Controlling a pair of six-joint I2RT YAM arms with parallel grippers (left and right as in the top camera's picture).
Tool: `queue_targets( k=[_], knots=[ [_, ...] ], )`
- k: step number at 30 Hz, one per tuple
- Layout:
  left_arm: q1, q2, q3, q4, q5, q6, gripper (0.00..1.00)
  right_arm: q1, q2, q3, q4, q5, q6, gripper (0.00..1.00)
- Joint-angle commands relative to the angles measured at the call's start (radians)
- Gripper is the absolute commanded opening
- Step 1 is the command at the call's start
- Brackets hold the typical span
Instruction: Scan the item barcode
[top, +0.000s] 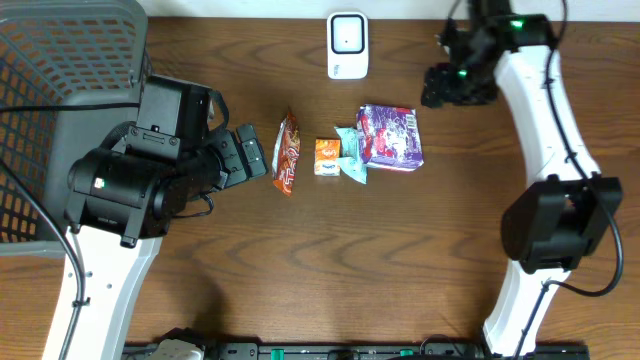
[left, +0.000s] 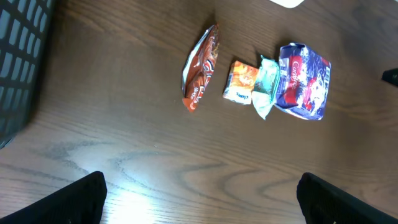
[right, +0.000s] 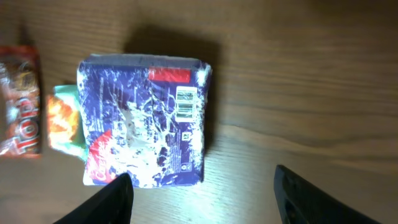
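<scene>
A purple snack pack (top: 390, 137) lies flat on the wooden table, its barcode (right: 185, 103) facing up in the right wrist view. A white scanner (top: 347, 45) stands at the back centre. My right gripper (top: 437, 88) hovers to the right of the pack, open, with nothing between its fingers (right: 118, 196); the pack (right: 144, 121) lies just beyond them. My left gripper (top: 262, 158) is wide open beside a red-orange snack bag (top: 288, 152), holding nothing. In the left wrist view the gripper (left: 202, 199) stands over bare wood short of the bag (left: 200, 68).
A small orange packet (top: 326, 156) and a teal packet (top: 350, 155) lie between the red-orange bag and the purple pack. A grey mesh basket (top: 60, 60) fills the back left corner.
</scene>
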Motion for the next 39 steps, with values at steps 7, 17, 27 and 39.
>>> queue_targets(
  k=[7,17,27,39],
  knots=[
    [0.001,-0.005,0.006,0.000,-0.006,-0.002,0.98,-0.088,0.049,-0.302,0.150,-0.445,-0.109,0.59],
    [0.001,-0.005,0.006,0.000,-0.006,-0.002,0.98,0.215,-0.057,-0.132,0.121,0.320,0.171,0.79],
    [0.001,-0.005,0.006,0.000,-0.006,-0.002,0.98,0.493,-0.018,-0.170,0.183,0.700,0.276,0.75],
    [0.001,-0.005,0.006,0.000,-0.006,-0.002,0.98,0.527,0.057,-0.325,0.268,0.792,0.363,0.67]
  ],
)
